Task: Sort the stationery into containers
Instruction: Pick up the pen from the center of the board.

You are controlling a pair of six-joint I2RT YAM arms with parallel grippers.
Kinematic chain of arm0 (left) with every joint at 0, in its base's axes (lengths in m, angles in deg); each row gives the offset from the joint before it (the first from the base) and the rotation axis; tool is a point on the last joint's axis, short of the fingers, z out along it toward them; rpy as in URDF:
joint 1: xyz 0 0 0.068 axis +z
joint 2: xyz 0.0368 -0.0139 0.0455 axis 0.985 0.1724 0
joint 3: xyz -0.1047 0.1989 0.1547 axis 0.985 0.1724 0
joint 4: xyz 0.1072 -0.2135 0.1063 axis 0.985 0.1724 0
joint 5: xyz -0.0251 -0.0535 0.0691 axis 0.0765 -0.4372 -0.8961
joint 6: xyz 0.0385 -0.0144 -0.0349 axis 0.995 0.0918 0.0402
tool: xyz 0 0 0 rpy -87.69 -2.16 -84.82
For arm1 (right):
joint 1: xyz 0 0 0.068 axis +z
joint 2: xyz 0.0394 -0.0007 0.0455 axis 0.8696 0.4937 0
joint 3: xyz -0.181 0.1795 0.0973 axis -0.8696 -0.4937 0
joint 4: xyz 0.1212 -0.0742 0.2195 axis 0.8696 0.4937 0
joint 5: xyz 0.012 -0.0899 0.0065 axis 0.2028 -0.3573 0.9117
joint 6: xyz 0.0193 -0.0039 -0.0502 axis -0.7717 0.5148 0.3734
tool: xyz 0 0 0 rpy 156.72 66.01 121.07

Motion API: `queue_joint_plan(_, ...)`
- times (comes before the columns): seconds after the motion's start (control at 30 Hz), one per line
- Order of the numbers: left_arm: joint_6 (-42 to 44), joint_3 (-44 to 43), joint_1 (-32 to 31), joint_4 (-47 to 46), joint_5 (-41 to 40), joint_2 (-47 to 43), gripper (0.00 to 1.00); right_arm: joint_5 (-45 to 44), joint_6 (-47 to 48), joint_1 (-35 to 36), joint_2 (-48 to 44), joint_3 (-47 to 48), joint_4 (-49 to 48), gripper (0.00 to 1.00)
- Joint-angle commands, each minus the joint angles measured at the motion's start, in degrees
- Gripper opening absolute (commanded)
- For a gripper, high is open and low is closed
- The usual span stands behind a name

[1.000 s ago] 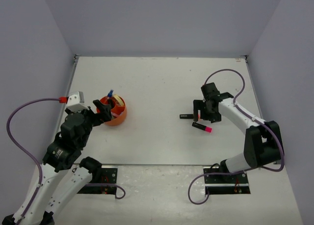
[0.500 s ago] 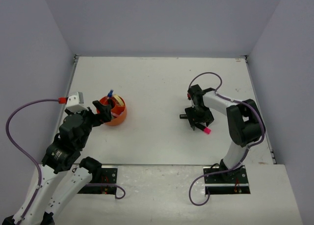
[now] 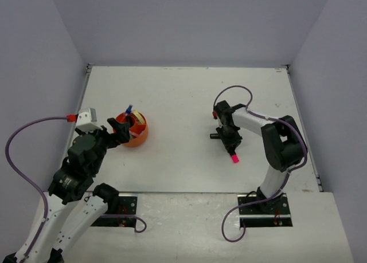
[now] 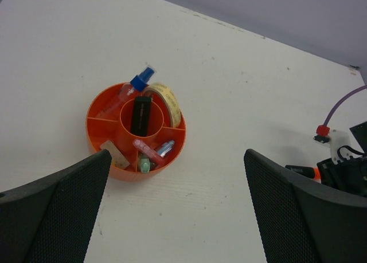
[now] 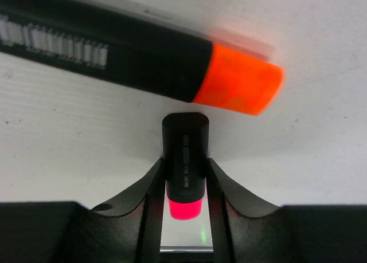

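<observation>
Sorting in progress: the tub (image 3: pixel 137 138) sits on the left side of the table (image 3: pixel 183 97), with the left gripper (image 3: pixel 117 127) hanging spread just beside its left rim. The tub's centre well holds a highlighter (image 4: pixel 140 115). A bottle (image 4: pixel 131 90) leans out over the far-left compartment, a band ring (image 4: pixel 167 104) fills the far-right one, a cube (image 4: pixel 114 154) lies near-left and bars (image 4: pixel 150 153) near-right. Well to the tub's right, the right gripper (image 3: pixel 230 142) clamps a second highlighter (image 5: pixel 183 154). A third highlighter (image 5: pixel 114 51) lies crosswise just beyond its tip.
</observation>
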State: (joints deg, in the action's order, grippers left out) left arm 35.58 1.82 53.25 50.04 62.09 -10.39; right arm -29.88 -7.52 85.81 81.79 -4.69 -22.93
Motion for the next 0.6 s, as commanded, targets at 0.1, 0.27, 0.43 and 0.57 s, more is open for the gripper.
queue_joint_plan(0.1, 1.8, 0.5, -0.3, -2.1, 0.6, -0.7, 1.00, 0.8, -2.4, 8.2, -4.1, -2.0, 1.6, 0.15)
queue_joint_plan(0.27, 2.2, 0.4, -0.3, -2.4, 2.6, -0.2, 1.00, 2.6, -3.9, 10.9, -14.4, -1.8, 2.6, 0.07)
queue_joint_plan(0.43, -0.2, -0.5, -0.3, -3.4, 10.4, 1.5, 1.00, 8.5, -5.6, 14.4, -27.3, 0.4, -2.0, 0.00)
queue_joint_plan(0.57, -8.6, 0.5, -0.3, -8.8, 20.8, 4.7, 1.00, 2.1, -8.3, 23.7, -33.6, -0.3, -11.3, 0.00)
